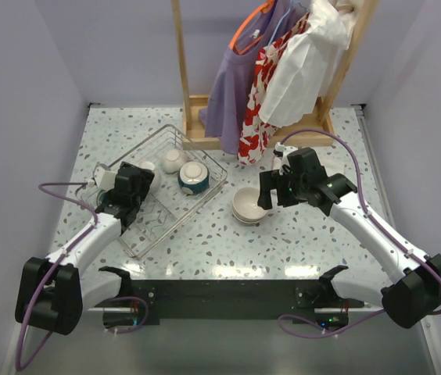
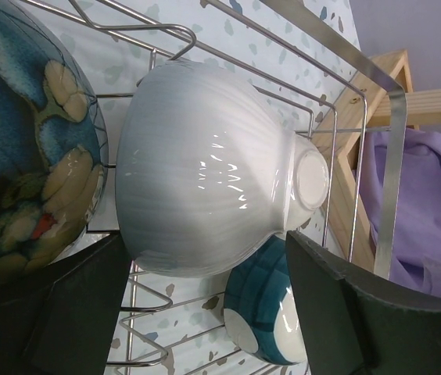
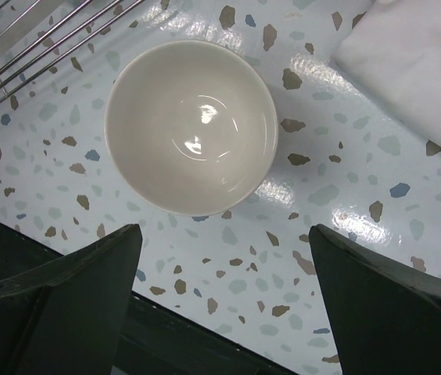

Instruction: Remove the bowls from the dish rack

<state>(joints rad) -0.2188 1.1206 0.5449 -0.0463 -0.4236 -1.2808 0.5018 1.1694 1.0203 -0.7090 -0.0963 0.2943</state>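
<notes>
The silver wire dish rack [image 1: 138, 234] lies left of centre. In it a white bowl [image 1: 173, 160] and a white bowl with a teal band [image 1: 193, 178] lie on their sides. My left gripper [image 1: 132, 190] is inside the rack, open and empty. In the left wrist view its fingers [image 2: 338, 305] flank the white bowl [image 2: 205, 168], with the dark blue patterned bowl [image 2: 25, 141] at left and the teal-band bowl [image 2: 271, 320] behind. A stack of bowls with a beige one on top [image 1: 248, 205] stands upright on the table. My right gripper [image 1: 271, 190] hovers open beside it, above the beige bowl [image 3: 191, 125].
A wooden clothes stand [image 1: 197, 117] with hanging purple, red-patterned and white garments [image 1: 283, 70] stands at the back, just behind the rack. A white cloth [image 3: 416, 62] lies on the table close to the stack. The rack's rim [image 2: 389, 172] is near the stand's base.
</notes>
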